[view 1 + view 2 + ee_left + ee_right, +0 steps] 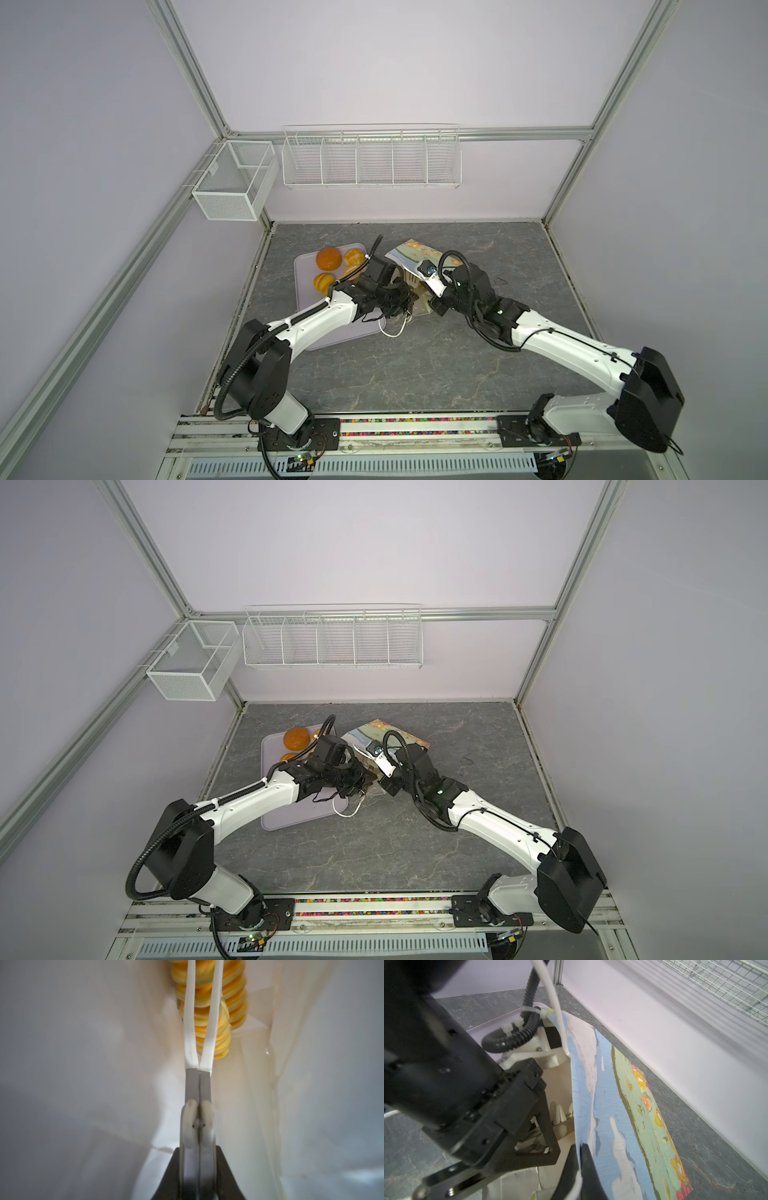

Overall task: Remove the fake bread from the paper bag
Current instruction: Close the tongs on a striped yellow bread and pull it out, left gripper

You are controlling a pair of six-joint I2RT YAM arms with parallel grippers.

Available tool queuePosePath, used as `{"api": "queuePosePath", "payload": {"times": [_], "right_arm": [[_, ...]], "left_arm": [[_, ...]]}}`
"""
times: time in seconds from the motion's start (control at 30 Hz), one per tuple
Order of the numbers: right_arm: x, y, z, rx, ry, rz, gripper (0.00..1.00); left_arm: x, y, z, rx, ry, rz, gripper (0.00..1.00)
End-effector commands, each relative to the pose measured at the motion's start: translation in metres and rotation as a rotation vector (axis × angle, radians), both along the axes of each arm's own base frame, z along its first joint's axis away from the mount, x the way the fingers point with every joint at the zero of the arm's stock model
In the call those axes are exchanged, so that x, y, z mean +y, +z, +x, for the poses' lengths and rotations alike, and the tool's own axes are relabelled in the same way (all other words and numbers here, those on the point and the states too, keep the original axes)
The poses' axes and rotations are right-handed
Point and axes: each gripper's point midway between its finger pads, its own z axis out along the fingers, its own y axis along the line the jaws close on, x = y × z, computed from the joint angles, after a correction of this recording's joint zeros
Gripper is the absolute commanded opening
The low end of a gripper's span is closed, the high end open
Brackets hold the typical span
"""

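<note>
Big grey tabletop (478, 374), lavender tray (303, 276) with a few buns (328, 258) already out. The paper bag (409, 251) lies tipped beside it. The right gripper (579, 1169) has its jaws clamped on the rim, presumably to keep the mouth open. The left gripper (204, 980) is deep inside, jaws closed on white tongs that reach toward a ridged loaf (234, 1001), with the white walls crowding it.

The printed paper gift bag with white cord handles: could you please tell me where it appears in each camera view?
Top view: printed paper gift bag, near the picture's centre.
Top view: same spot.
Left wrist: its white inside fills the frame.
Right wrist: its blue-sky side, mid-frame.
Shared landmark: lavender plastic tray beside it; absent from left wrist.
</note>
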Motion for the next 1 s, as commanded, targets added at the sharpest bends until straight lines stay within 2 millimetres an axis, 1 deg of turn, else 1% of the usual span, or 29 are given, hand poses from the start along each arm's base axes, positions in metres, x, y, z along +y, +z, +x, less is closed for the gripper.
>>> {"api": "queuePosePath", "payload": {"times": [0.0, 0.2, 0.33, 0.57, 0.63, 0.8, 0.9, 0.97], "right_arm": [[-0.001, 0.007, 0.000, -0.025, -0.001, 0.005, 0.07], [-0.003, 0.006, 0.006, -0.024, -0.035, -0.011, 0.07], [-0.005, 0.009, 0.010, -0.030, -0.064, -0.009, 0.07], [-0.003, 0.015, 0.017, -0.026, -0.086, -0.015, 0.07], [-0.005, 0.019, 0.017, -0.029, -0.096, -0.012, 0.07], [-0.009, 0.022, 0.017, -0.028, -0.121, 0.000, 0.07], [-0.013, 0.023, 0.017, -0.019, -0.139, 0.008, 0.07], [-0.015, 0.023, 0.017, -0.010, -0.150, 0.013, 0.07]], "left_arm": [[0.009, 0.026, 0.002, -0.092, 0.006, 0.000, 0.00], [0.021, 0.036, -0.009, -0.125, -0.015, 0.031, 0.00], [0.032, 0.038, -0.020, -0.129, -0.023, 0.063, 0.00], [0.039, 0.048, -0.040, -0.226, -0.090, 0.089, 0.00], [0.043, 0.053, -0.044, -0.266, -0.101, 0.097, 0.00], [0.057, 0.071, -0.051, -0.373, -0.112, 0.125, 0.00], [0.062, 0.082, -0.055, -0.433, -0.129, 0.130, 0.00], [0.063, 0.084, -0.057, -0.458, -0.138, 0.130, 0.00]]}}
